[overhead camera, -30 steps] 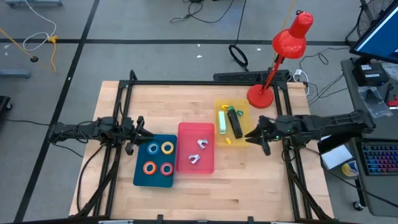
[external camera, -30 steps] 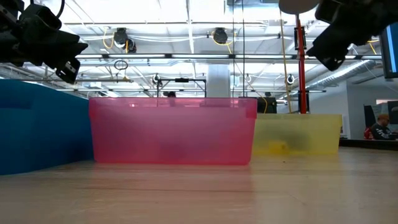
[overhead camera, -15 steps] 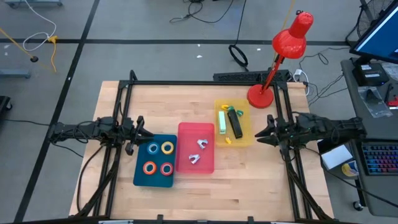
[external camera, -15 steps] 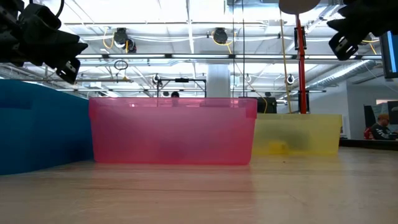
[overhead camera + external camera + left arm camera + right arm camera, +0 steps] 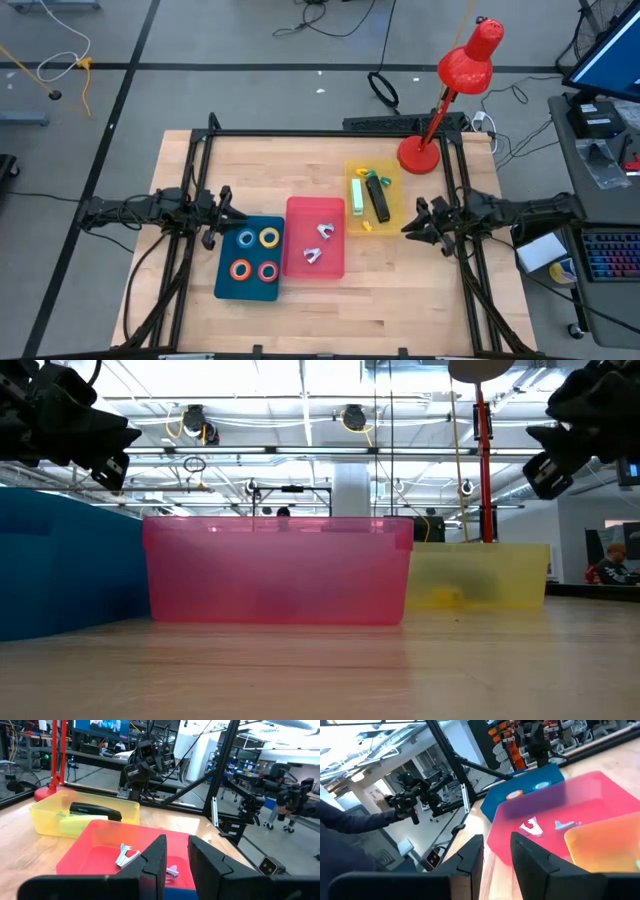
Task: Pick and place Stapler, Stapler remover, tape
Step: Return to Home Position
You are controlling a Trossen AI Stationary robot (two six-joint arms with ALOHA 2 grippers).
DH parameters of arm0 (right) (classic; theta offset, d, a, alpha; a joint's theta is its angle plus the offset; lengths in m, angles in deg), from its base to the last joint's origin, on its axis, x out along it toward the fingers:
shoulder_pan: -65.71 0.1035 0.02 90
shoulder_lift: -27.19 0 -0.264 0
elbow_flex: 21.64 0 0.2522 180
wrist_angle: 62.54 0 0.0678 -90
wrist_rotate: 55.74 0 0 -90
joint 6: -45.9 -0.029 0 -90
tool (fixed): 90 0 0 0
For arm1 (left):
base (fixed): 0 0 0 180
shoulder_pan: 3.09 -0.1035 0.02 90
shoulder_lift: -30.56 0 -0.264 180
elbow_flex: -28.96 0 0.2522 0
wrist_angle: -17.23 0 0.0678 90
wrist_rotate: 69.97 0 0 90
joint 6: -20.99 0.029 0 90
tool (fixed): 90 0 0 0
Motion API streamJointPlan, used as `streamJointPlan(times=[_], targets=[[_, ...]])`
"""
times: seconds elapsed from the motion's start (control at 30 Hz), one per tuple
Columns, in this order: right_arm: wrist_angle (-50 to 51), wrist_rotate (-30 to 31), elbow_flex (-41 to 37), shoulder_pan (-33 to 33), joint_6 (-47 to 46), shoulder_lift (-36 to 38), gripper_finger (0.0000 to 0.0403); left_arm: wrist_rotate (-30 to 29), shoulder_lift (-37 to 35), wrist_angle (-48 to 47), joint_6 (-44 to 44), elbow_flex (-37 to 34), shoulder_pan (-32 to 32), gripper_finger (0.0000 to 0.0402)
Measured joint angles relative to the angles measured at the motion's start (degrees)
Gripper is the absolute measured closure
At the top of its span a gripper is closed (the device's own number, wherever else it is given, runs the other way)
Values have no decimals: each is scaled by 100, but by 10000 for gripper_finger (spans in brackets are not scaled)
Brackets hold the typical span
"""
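Note:
Several tape rolls (image 5: 256,253) lie flat in a blue tray (image 5: 222,280). Two stapler removers (image 5: 318,243) lie in a pink tray (image 5: 300,212). A black stapler (image 5: 379,198) and a pale green one (image 5: 357,195) lie in a yellow tray (image 5: 390,222). My left gripper (image 5: 228,212) hangs level at the blue tray's far left corner, narrowly open (image 5: 176,842) and holding nothing. My right gripper (image 5: 408,228) hangs level just right of the yellow tray, narrowly open (image 5: 496,840) and holding nothing. Both point inward over the trays.
A red desk lamp (image 5: 418,153) stands at the far right corner, its head (image 5: 470,62) leaning out past the far edge. Black frame rails (image 5: 320,133) run along the table's far, left and right sides. Bare wood (image 5: 330,315) lies in front of the trays.
My right arm has folded back toward the table's right edge. Its gripper has tipped from slanting downward over the yellow tray's edge to level. The trays and everything in them have stayed put.

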Motion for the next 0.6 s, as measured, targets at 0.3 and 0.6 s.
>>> streamJointPlan(times=[0.3, 0.6], targets=[[140, -592, -112, -173, 32, 520, 314, -2, 0, 0, 192, 0, -1, 321], [346, -121, -106, -481, 55, 789, 314, -4, 0, -2, 194, 0, 0, 321]])
